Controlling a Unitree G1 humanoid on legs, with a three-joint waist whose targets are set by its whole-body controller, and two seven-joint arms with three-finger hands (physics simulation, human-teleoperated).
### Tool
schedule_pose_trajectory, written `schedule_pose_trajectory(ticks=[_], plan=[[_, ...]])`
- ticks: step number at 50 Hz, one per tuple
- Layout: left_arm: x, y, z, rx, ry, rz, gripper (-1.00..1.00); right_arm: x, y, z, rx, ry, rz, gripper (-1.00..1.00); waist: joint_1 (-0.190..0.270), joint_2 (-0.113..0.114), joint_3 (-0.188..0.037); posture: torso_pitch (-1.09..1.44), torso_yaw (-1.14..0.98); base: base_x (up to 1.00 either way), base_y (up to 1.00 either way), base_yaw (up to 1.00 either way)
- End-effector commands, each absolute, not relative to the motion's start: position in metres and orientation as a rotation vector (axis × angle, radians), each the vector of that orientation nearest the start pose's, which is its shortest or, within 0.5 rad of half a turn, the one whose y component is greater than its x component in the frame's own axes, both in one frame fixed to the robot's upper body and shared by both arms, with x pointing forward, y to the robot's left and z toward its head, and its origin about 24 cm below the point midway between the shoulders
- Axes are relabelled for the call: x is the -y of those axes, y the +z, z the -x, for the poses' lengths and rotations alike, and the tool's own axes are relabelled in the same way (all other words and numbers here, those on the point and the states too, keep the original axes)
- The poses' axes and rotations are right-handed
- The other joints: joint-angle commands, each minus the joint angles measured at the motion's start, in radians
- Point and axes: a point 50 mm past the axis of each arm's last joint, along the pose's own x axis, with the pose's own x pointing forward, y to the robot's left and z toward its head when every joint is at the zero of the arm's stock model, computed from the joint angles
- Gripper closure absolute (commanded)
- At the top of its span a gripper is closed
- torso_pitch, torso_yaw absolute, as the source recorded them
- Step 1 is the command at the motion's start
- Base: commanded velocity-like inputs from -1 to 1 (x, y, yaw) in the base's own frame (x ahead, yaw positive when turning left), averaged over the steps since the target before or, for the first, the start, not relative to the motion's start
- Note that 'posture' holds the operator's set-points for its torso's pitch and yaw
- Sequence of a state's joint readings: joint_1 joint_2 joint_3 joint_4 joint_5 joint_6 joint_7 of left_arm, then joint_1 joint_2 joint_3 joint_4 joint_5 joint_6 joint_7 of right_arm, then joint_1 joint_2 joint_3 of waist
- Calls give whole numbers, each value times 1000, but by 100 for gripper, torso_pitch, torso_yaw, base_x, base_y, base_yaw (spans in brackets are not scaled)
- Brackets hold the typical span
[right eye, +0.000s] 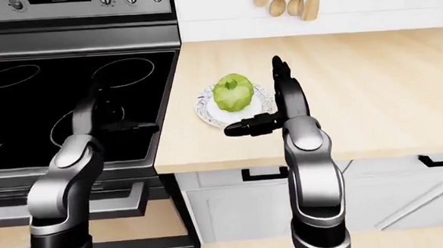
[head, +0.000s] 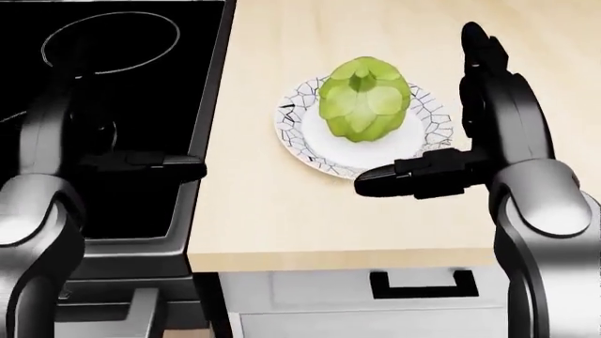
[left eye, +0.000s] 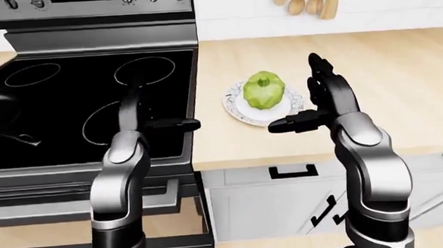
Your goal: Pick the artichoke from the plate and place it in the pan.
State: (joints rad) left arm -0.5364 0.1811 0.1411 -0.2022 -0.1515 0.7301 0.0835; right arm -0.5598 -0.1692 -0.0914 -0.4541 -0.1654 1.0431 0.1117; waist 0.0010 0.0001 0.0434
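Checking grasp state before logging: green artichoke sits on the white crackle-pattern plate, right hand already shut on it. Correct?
Not quite. The green artichoke does sit on the white crackle-pattern plate, but the right hand is open beside it, not touching, as the head view shows.

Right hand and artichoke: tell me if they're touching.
Apart. In the head view, white plate shows between the artichoke and the open right hand; fingers stand right of it, thumb below.

Home kitchen: black glass stove, wooden countertop, hanging wooden spoons, white cabinets.
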Motion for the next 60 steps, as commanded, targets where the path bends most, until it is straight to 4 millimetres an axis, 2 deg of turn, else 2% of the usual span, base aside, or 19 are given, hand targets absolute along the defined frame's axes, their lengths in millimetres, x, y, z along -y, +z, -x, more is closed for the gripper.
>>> schedule_pose_trajectory(ticks=[1, 3, 6, 7, 9, 11, 15, 17, 19, 20, 22, 25, 28, 29, 30, 32, 33, 38, 60], plan=[[-173, 207, -319, 151, 54, -17, -100, 164, 223, -296, 74, -55, 230, -100, 6, -6, -31, 0, 0, 11, 0, 0], [-173, 206, -320, 150, 54, -16, -100, 165, 223, -296, 75, -54, 231, -100, 4, 9, -37, 0, 0, 11, 0, 0], [-173, 207, -319, 151, 54, -16, -100, 164, 223, -296, 74, -52, 230, -100, -3, 71, -33, 0, 0, 10, 0, 0], [-173, 207, -319, 150, 55, -16, -100, 164, 221, -297, 73, -52, 230, -100, -2, 44, -33, 0, 0, 10, 0, 0], [-174, 207, -318, 151, 57, -15, -100, 163, 221, -296, 73, -51, 230, -100, -3, 64, -33, 0, 0, 10, 0, 0], [-175, 206, -318, 150, 57, -15, -100, 164, 220, -296, 72, -52, 230, -100, -1, 56, -43, 0, 0, 10, 0, 0], [-174, 206, -318, 150, 57, -15, -100, 164, 220, -295, 72, -53, 229, -100, 4, 22, -32, 0, 0, 11, 0, 0], [-175, 205, -318, 150, 57, -15, -100, 164, 220, -295, 72, -54, 229, -100, 9, -8, -34, 0, 0, 11, 0, 0], [-175, 205, -318, 149, 57, -15, -100, 163, 220, -296, 71, -53, 229, -100, 12, -67, -47, 0, 0, 11, 0, 0], [-175, 206, -318, 150, 57, -15, -100, 163, 221, -295, 72, -52, 229, -100, 7, -33, -39, 0, 0, 10, 0, 0], [-175, 205, -318, 149, 58, -15, -100, 163, 219, -296, 70, -51, 229, -100, 4, -49, -33, 0, 0, 11, 0, 0], [-176, 204, -318, 150, 60, -14, -100, 162, 220, -296, 71, -50, 230, -100, 1, -28, -36, 0, 0, 10, 0, 0], [-176, 204, -318, 149, 59, -13, -100, 162, 220, -296, 70, -53, 230, -100, -2, -2, -11, 0, 0, 7, 0, 0], [-176, 204, -317, 149, 59, -13, -100, 163, 220, -296, 70, -54, 232, -100, -8, 1, -11, 0, 0, 0, 0, 0], [-176, 204, -317, 148, 60, -12, -100, 162, 220, -296, 72, -54, 229, -100, -14, 16, -16, 0, 0, 0, 0, 0], [-176, 203, -318, 148, 60, -13, -100, 163, 220, -297, 67, -63, 228, -100, -21, 70, -38, 0, 0, 0, 0, 0], [-176, 204, -318, 148, 60, -13, -100, 163, 221, -297, 65, -64, 229, -100, -17, 20, -23, 0, 0, 0, 0, 0], [-176, 205, -318, 148, 60, -10, -100, 163, 222, -298, 64, -63, 231, -100, -3, 4, -40, 0, 0, 0, 0, 0], [-176, 202, -318, 145, 60, -10, -100, 151, 227, -319, 41, -13, 240, -100, 0, 4, -43, 0, 0, 0, 0, 0]])
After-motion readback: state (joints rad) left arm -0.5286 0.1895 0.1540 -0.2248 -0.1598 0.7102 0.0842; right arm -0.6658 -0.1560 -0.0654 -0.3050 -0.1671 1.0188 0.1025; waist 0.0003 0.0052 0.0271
